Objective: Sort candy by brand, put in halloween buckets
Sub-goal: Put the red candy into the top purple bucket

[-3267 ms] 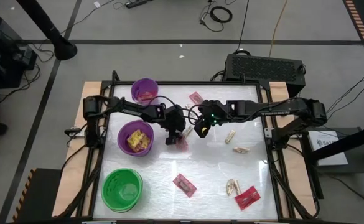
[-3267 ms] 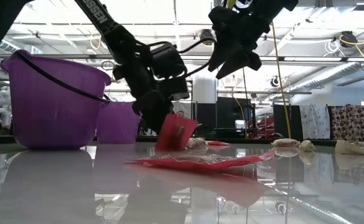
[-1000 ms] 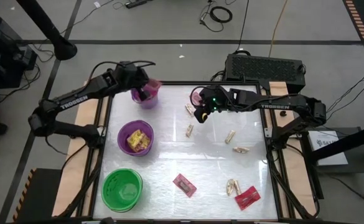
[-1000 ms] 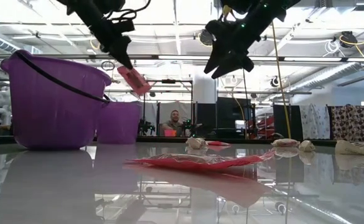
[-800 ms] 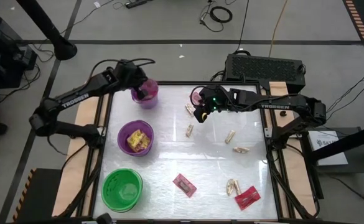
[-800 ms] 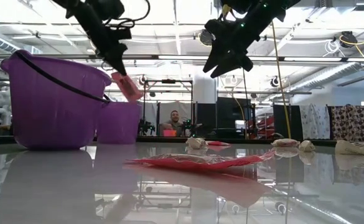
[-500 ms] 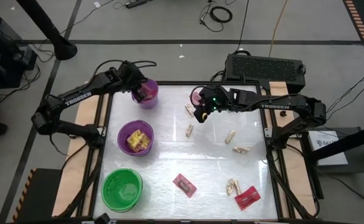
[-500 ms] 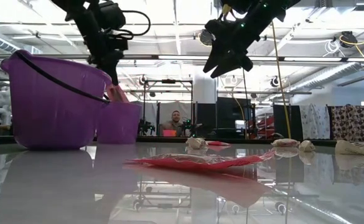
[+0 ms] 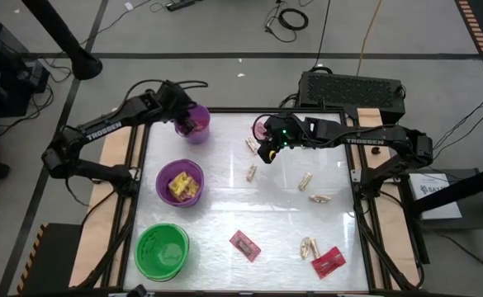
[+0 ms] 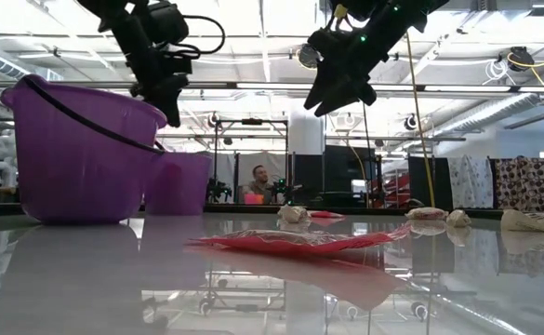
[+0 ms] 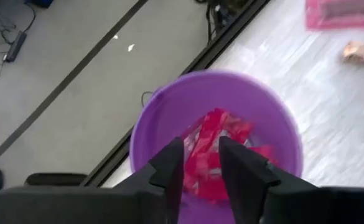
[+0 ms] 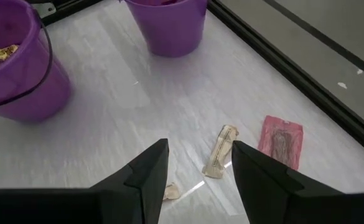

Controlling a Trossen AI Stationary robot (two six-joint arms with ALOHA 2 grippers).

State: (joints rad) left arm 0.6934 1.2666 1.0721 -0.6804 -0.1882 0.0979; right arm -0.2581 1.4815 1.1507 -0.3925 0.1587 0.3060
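Fingers (image 11: 169, 165) now parted — pink packet (image 11: 216, 155) dropped.

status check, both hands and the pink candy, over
Left hand open over small purple bucket, empty. Pink packets lie inside it. Right hand open, empty, above a tan piece. Nothing in the way.
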